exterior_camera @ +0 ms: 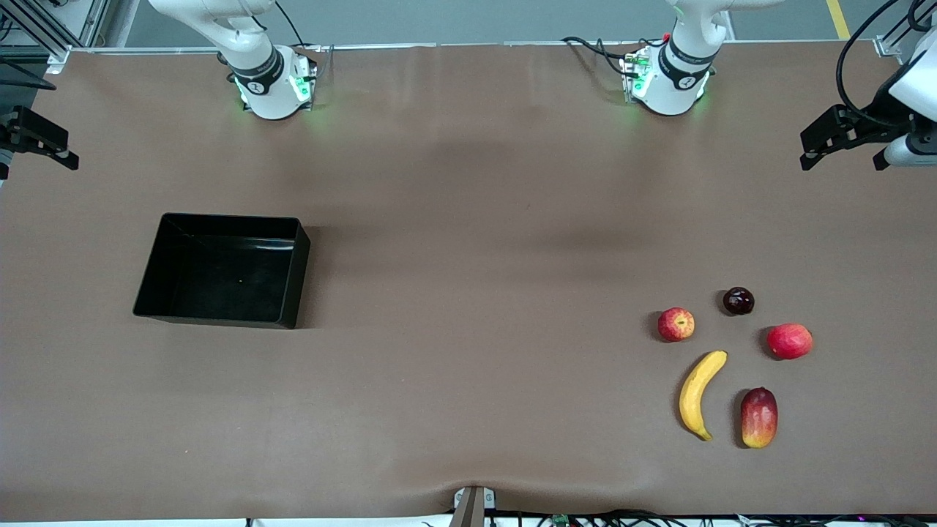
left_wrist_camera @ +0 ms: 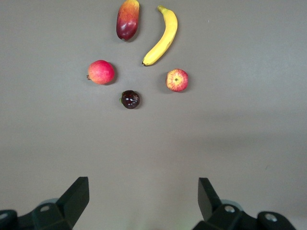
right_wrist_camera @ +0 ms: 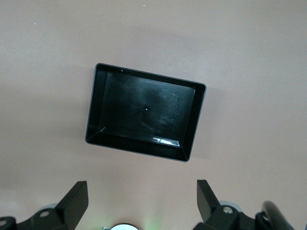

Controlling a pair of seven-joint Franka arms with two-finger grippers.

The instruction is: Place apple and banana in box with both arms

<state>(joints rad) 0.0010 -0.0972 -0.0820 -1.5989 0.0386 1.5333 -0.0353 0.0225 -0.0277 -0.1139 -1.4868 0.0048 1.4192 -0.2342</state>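
Note:
The apple (exterior_camera: 676, 324), red with yellow streaks, lies near the left arm's end of the table; it also shows in the left wrist view (left_wrist_camera: 177, 80). The yellow banana (exterior_camera: 700, 394) lies beside it, nearer the front camera, and shows in the left wrist view (left_wrist_camera: 162, 37). The black box (exterior_camera: 228, 217) stands empty toward the right arm's end and shows in the right wrist view (right_wrist_camera: 192, 124). My left gripper (left_wrist_camera: 141, 184) is open and empty, high over bare table short of the fruits. My right gripper (right_wrist_camera: 140, 187) is open and empty, high over bare table beside the box.
A pinkish-red round fruit (exterior_camera: 789, 341), a dark plum (exterior_camera: 738, 301) and a red-yellow mango (exterior_camera: 758, 417) lie around the apple and banana. The arm bases (exterior_camera: 274, 84) (exterior_camera: 666, 80) stand at the table's edge farthest from the front camera.

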